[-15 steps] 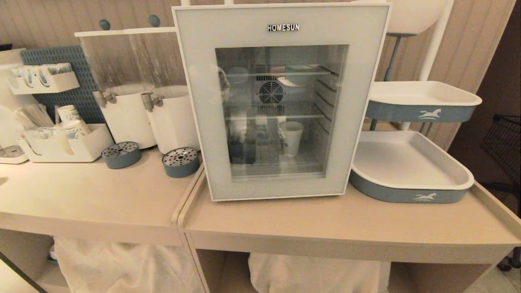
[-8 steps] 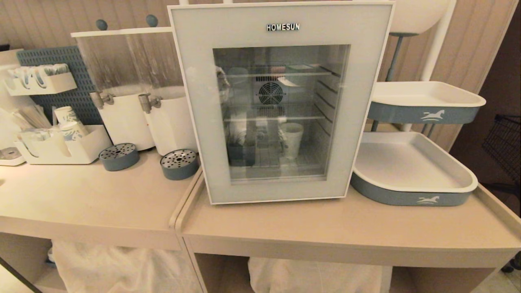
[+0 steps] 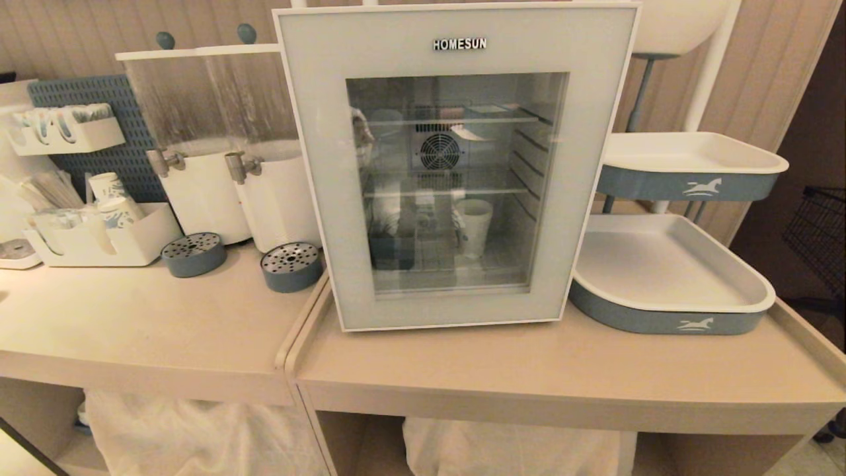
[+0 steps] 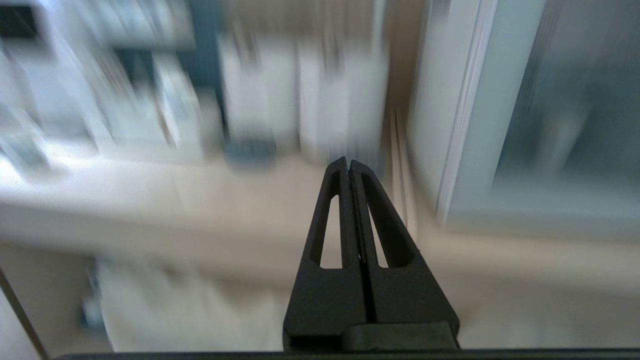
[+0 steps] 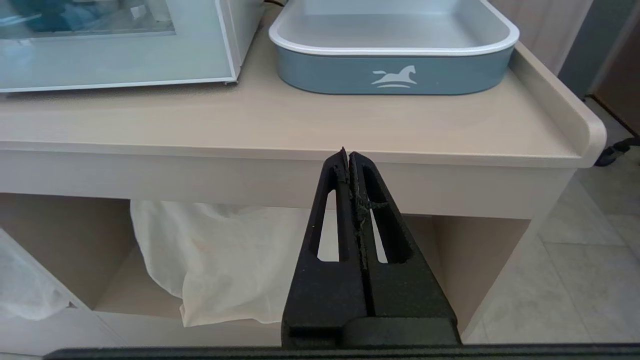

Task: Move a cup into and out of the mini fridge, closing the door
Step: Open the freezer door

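The mini fridge [image 3: 317,165] stands on the right counter with its door [image 3: 456,311] shut. Through the glass I see the cup [image 3: 473,226], white, upright on the lower wire shelf. Neither arm shows in the head view. My left gripper [image 4: 348,163] is shut and empty, held in front of the counter edge and pointing toward the right-hand dispenser. My right gripper [image 5: 346,154] is shut and empty, low in front of the right counter's front edge, below the lower blue-and-white tray.
Two white dispensers [image 3: 218,192] with round drip trays [image 3: 292,264] stand left of the fridge. A caddy [image 3: 142,241] with paper cups sits at far left. Blue-and-white trays [image 3: 667,317] are stacked on a rack right of the fridge. White bags [image 5: 220,260] hang under the counters.
The head view shifted slightly, so the whole scene moved a little left and closer. The cup and fridge door have not moved. No arm entered the head view.
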